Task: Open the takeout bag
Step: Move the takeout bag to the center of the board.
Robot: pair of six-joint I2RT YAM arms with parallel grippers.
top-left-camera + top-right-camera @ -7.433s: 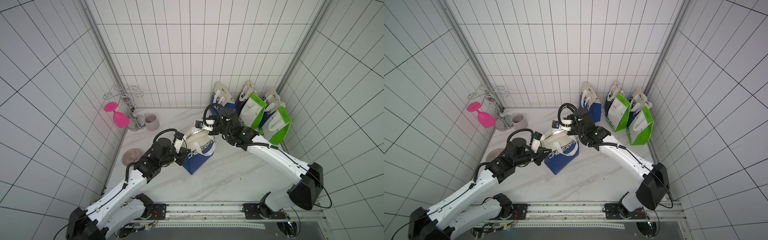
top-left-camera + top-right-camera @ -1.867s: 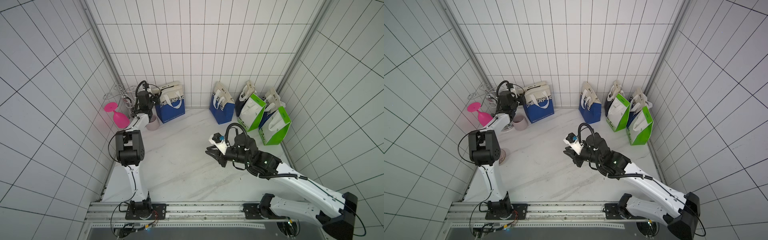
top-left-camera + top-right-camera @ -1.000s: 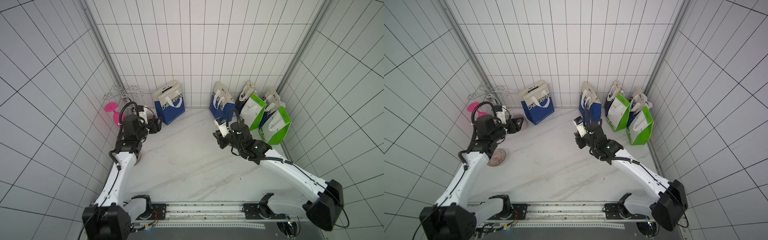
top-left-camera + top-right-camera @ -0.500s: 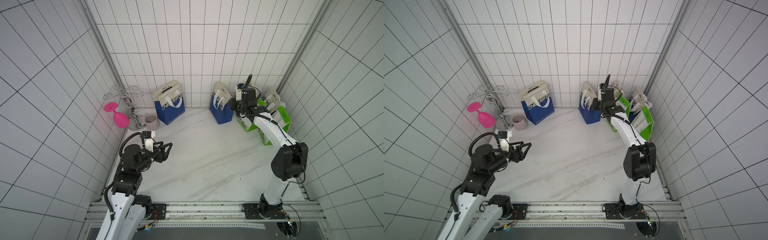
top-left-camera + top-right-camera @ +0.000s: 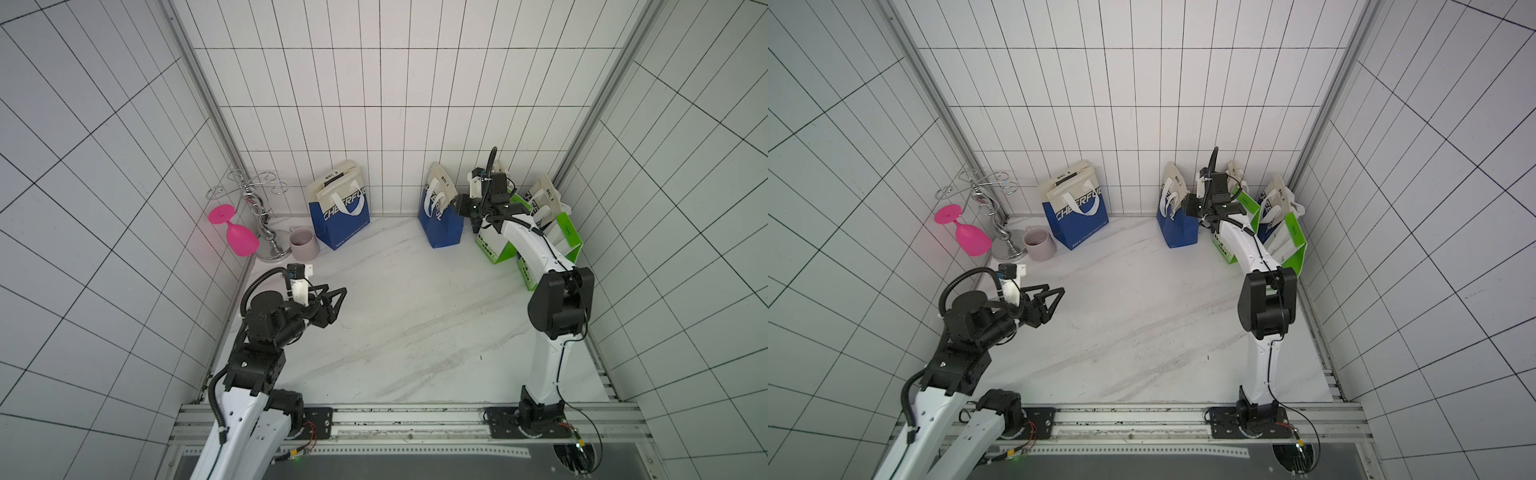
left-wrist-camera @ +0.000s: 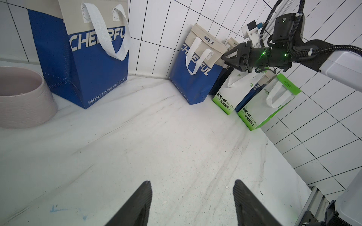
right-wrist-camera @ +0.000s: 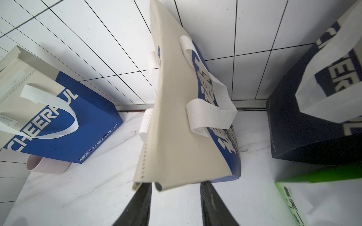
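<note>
Blue below and beige on top, the takeout bag (image 5: 440, 220) stands upright at the middle of the table's (image 5: 415, 324) far edge, against the tiled wall. Its white handles hang down its printed face. The right pincer (image 5: 455, 205) reaches the bag's beige top from the side that faces the far right corner. In the right wrist view the 2 fingers (image 7: 144, 197) stand apart, with the end of the beige top lying between them. Whether either finger presses on it cannot be told. The top panel looks flat along most of its length.

The left pincer (image 5: 337, 307) hangs above bare marble near the table's left edge, well apart from every bag. Its jaws are spread wide and point toward the table's middle.

A 2nd blue bag (image 5: 338, 216) with the same lettering stands further left along the far edge. A pale pink mug (image 5: 303, 243) sits just beside it, next to a chrome stand (image 5: 259, 208) in the far left corner. A bright pink glass (image 5: 237, 237) hangs tilted from that stand. In the far right corner, 2 green-and-white bags (image 6: 231, 94) (image 6: 260, 109) lean by the wall behind the right arm. A dark navy bag (image 7: 303, 137) stands between them and the takeout bag.
</note>
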